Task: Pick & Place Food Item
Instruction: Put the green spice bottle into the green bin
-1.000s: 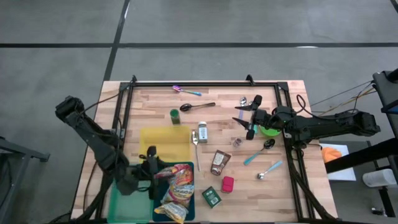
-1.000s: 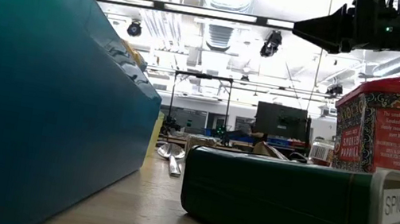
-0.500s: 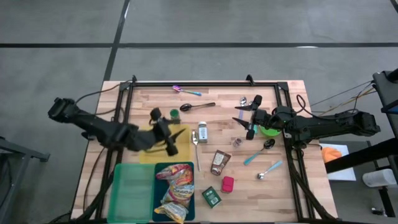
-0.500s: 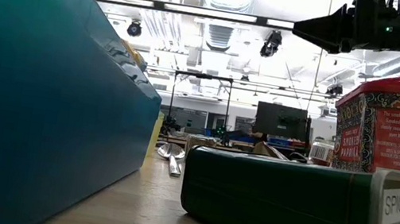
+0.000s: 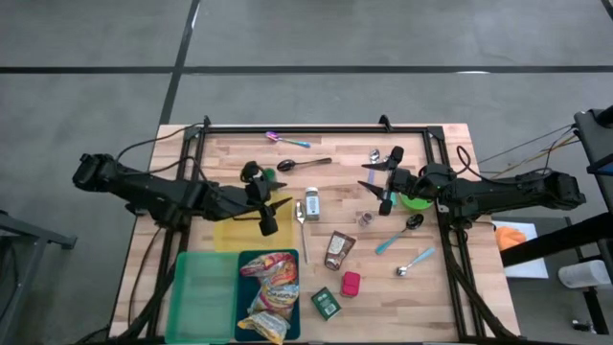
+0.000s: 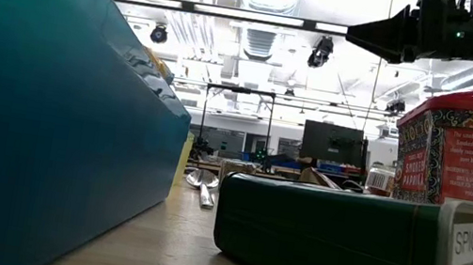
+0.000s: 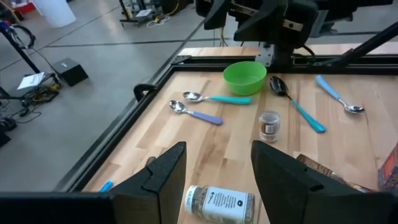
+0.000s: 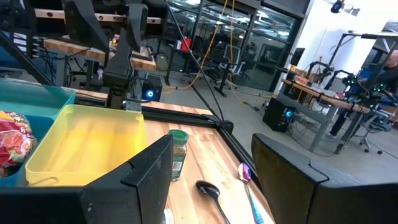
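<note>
At the near edge of the wooden desk, the colourful crinkled snack bag lies inside the teal plastic bin, which sits against a lighter green bin. Just beside the teal bin are a dark green rectangular spice tin and a small red tin. The low view shows only the teal bin's wall and these two tins close up; the bag is mostly hidden from it. Farther in, the left hand hangs over the far corner of the shallow yellow plastic tray, well apart from the bag and pointing away from it. Its fingers are spread and grasp nothing, and its wrist view shows bare wood between them. That view shows a clear glass jar lying on its side just ahead, and beyond it a small upright spice jar, a lime green bowl and several spoons; the snack bag is out of it. The right hand waits beside the green bowl toward the desk's right side, its fingers likewise apart and empty. Its wrist view looks across to the yellow tray and a green-lidded jar behind it. A black frame rail borders the far edge, and open wood lies between the tray and the spoons.
</note>
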`<state>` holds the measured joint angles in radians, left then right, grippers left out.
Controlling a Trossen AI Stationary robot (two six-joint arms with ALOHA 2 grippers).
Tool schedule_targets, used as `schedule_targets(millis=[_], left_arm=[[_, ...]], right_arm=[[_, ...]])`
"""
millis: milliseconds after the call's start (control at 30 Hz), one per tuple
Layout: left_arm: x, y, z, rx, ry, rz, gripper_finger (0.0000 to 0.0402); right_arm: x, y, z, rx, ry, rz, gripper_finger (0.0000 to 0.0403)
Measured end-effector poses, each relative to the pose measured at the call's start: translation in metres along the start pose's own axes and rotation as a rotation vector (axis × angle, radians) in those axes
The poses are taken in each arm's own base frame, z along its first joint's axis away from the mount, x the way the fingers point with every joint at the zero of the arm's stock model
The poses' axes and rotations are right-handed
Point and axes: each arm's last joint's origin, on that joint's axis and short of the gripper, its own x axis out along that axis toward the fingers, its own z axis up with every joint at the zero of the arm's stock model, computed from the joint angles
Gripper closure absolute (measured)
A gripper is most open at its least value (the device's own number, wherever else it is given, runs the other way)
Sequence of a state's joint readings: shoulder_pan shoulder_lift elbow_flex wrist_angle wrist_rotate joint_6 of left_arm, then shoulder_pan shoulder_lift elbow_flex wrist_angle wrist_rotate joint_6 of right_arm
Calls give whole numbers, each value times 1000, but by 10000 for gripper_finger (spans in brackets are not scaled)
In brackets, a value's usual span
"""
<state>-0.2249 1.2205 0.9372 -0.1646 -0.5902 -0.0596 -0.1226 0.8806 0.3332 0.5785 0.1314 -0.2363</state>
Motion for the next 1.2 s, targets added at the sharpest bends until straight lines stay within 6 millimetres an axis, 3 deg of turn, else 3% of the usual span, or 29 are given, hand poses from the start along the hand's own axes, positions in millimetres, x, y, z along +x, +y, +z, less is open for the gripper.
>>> schedule_targets(millis=[633, 1200], left_arm=[[1, 3, -4, 83, 23, 71, 219], [1, 3, -4, 53, 18, 70, 219]], right_arm=[[0, 0, 0, 0, 1, 0, 188], [0, 0, 0, 0, 2, 0, 188]])
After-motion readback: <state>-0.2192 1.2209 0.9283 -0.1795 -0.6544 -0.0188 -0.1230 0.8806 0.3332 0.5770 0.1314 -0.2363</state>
